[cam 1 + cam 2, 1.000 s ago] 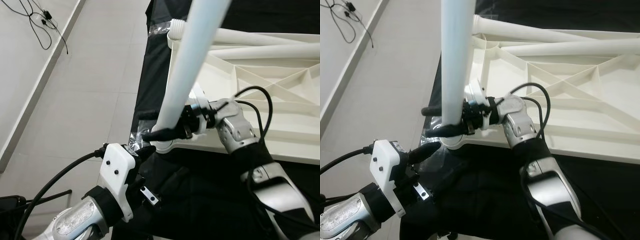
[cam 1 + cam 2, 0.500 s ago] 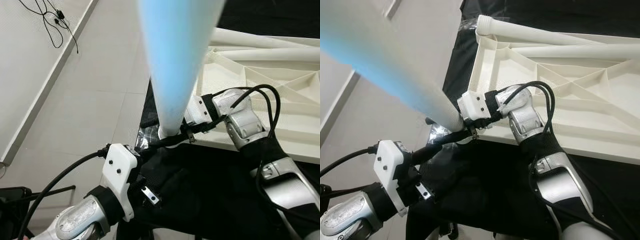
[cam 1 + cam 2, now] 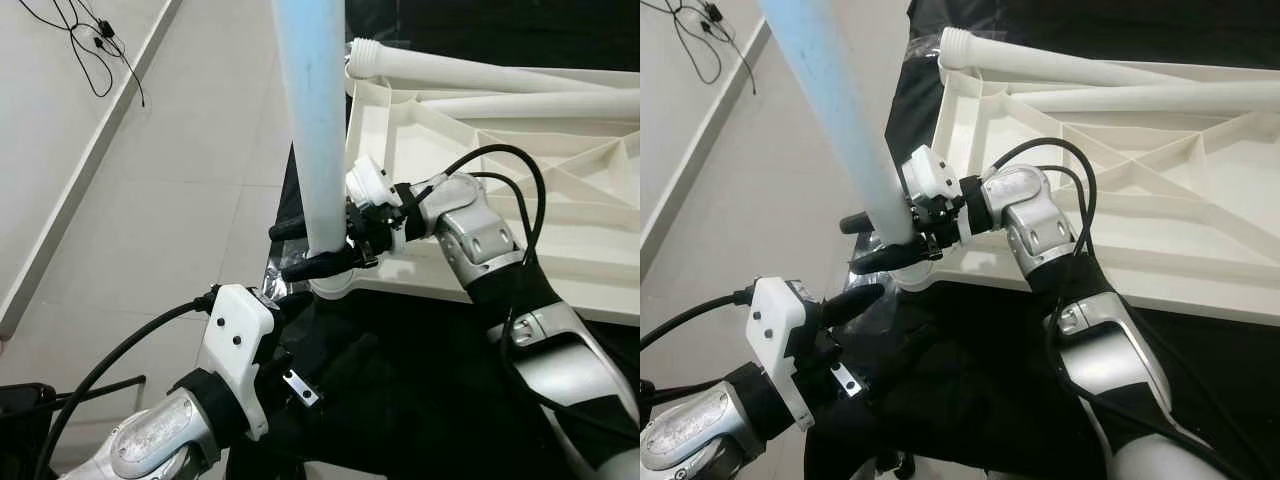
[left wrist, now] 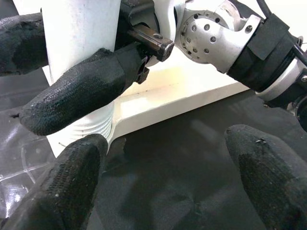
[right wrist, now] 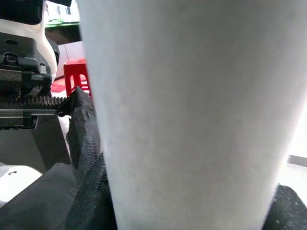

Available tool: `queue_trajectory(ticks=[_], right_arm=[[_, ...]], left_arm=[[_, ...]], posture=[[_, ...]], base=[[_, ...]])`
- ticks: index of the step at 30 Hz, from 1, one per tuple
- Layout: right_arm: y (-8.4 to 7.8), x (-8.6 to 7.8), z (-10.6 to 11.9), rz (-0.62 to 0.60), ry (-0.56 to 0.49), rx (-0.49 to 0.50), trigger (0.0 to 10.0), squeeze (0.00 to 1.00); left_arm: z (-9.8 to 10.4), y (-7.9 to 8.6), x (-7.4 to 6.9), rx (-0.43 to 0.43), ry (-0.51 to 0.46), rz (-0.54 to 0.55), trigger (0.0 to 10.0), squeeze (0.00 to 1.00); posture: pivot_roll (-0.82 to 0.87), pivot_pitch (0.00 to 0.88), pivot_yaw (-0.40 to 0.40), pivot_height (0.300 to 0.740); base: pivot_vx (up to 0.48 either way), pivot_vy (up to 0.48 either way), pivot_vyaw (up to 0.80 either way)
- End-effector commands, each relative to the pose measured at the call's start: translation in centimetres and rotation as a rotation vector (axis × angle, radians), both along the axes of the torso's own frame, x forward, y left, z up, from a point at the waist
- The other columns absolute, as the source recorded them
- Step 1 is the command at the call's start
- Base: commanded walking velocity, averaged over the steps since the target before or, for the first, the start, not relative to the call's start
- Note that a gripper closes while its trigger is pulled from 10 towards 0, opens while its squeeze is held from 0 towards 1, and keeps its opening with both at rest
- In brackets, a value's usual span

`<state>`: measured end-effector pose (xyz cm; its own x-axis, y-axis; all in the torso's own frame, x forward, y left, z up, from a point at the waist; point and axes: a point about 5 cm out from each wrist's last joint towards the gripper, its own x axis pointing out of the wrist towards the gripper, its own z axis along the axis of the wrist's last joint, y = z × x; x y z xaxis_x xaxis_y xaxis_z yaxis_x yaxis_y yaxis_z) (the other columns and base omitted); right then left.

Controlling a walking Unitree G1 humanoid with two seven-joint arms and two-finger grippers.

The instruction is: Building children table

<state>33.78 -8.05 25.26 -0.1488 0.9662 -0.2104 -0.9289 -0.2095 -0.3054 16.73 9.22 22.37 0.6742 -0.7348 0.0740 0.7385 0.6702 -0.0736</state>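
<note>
Right hand (image 3: pixel 318 250) is clamped on the leg (image 3: pixel 318 140) left of centre, its threaded end sitting in the corner socket of the upturned tabletop (image 3: pixel 520 170). Left hand (image 4: pixel 158 177) waits open, lower left. I'd keep the leg dead vertical while twisting, otherwise those threads will probably cross.

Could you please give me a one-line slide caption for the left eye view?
Right gripper clamps the upright white table leg at the corner socket of the upturned tabletop; left gripper waits open below.
</note>
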Motion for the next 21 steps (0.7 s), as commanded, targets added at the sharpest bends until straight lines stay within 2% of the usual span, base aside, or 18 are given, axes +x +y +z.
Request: queue_trajectory(ticks=[1,13,14,15,17,18,19,20,21], right_arm=[[-2.1,0.5,-6.2,-0.183,0.217,-0.124,10.0,0.0],[-2.1,0.1,-7.2,-0.261,0.248,-0.093,10.0,0.0],[-2.1,0.1,-7.3,-0.298,0.241,-0.08,10.0,0.0],[-2.2,0.1,-7.3,-0.387,0.242,-0.051,10.0,0.0],[-2.2,0.1,-7.3,-0.387,0.242,-0.051,10.0,0.0],[-2.3,0.0,-7.3,-0.523,0.235,-0.007,10.0,0.0],[-2.3,0.0,-7.3,-0.523,0.235,-0.007,10.0,0.0],[-1.1,-1.6,-7.6,-0.823,0.221,0.13,10.0,0.0],[-1.9,-3.0,-7.5,-1.094,0.224,0.228,10.0,0.0]], left_arm=[[0.0,0.1,-0.4,0.006,-0.001,-0.002,10.0,0.0],[0.0,0.1,-0.4,0.009,-0.002,-0.007,10.0,0.0],[0.0,0.1,-0.3,0.011,-0.004,-0.007,10.0,0.0],[0.0,0.0,-0.3,0.014,-0.007,-0.006,10.0,0.0],[0.0,0.0,-0.3,0.014,-0.007,-0.006,10.0,0.0],[0.0,0.1,-0.2,0.015,-0.011,-0.004,10.0,0.0],[0.0,0.1,-0.2,0.015,-0.011,-0.004,10.0,0.0],[0.0,0.3,-0.2,0.015,-0.015,0.006,10.0,0.0],[0.0,0.4,-0.1,0.015,-0.017,0.013,10.0,0.0]], posture=[[0.09,0.408,0.098,0.74],[0.09,0.402,0.099,0.74],[0.08,0.4,0.094,0.74],[0.08,0.397,0.08,0.74],[0.08,0.397,0.08,0.74],[0.08,0.395,0.073,0.74],[0.08,0.395,0.073,0.74],[0.06,0.382,0.061,0.74],[0.06,0.382,0.061,0.74]], base=[[0.0,0.0,0.0],[0.0,0.0,0.0],[0.0,0.0,0.0],[0.0,0.0,0.0],[0.0,0.0,0.0],[0.0,0.0,0.0],[0.0,0.0,0.0],[0.0,0.0,0.0],[0.0,0.0,0.0]])
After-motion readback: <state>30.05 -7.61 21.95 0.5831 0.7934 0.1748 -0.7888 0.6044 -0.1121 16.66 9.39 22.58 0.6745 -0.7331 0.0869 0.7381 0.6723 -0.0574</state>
